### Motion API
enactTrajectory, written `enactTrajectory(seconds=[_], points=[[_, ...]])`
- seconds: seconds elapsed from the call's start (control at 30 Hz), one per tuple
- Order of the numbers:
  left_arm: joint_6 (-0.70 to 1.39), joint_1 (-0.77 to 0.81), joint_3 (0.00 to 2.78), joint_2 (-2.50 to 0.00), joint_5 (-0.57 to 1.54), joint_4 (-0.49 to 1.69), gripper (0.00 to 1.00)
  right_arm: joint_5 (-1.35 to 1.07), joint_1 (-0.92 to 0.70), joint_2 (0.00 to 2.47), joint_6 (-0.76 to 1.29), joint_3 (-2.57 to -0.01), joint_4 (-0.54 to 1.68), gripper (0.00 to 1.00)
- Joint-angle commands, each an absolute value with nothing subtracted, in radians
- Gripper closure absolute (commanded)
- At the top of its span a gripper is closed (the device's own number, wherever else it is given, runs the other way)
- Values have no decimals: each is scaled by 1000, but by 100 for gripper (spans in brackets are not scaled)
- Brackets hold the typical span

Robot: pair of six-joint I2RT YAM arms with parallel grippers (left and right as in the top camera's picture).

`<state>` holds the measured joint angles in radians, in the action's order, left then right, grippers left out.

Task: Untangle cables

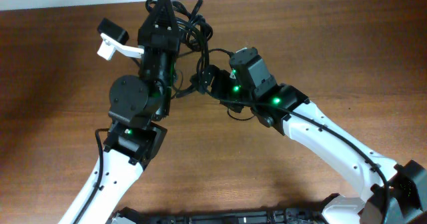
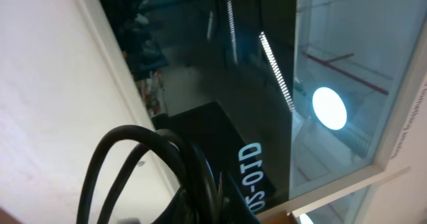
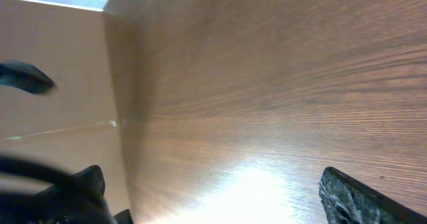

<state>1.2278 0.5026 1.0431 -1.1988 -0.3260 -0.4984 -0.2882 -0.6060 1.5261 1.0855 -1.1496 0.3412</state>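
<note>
Overhead view: nearest the arm bases, the right pincer (image 1: 203, 79) stood with its fingers spread wide and empty, just on the near side of the left pincer (image 1: 166, 9) and well above the desk (image 1: 307, 37). Between the two, the cables (image 1: 194, 36) hung as a bunched knot of thin black loops, draped beside the left pincer and trailing toward the right one. Farthest out, the left pincer was closed on that bundle, apparently tilted upward. The cords looked light, limp and slick, likelier to slide than resist. A free loop hanging below the left pincer, clear of the knot, seemed the best place to take hold.
</note>
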Motion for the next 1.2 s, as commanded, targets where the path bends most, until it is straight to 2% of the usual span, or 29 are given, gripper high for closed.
enactTrajectory(seconds=[0.0, 0.23, 0.47, 0.53, 0.6, 0.73, 0.8, 0.93, 1.17], points=[[1242, 501, 1076, -1172, -387, -542, 100, -223, -621, 1551, 1051, -1148, 423, 0], [1242, 501, 1076, -1172, -428, -468, 100, -176, -603, 1551, 1040, -1148, 529, 0], [1241, 498, 1076, -1172, -462, -62, 100, -292, -593, 1549, 711, -1148, 470, 0], [1196, 484, 1076, -1172, -461, 9, 100, -349, -593, 1543, 616, -1148, 430, 0], [1076, 467, 1076, -1172, -427, 50, 100, -344, -585, 1537, 609, -1148, 426, 0], [889, 373, 1076, -1172, -81, 64, 100, -389, -491, 1534, 609, -1148, 426, 0], [809, 296, 1076, -1172, 174, 62, 100, -556, -405, 1530, 484, -1148, 416, 0], [707, 155, 1076, -1172, 549, 62, 100, -831, -319, 1530, 194, -1148, 413, 1], [517, 21, 1076, -1172, 1040, 6, 100, -959, -314, 1530, -4, -1148, 366, 1]])
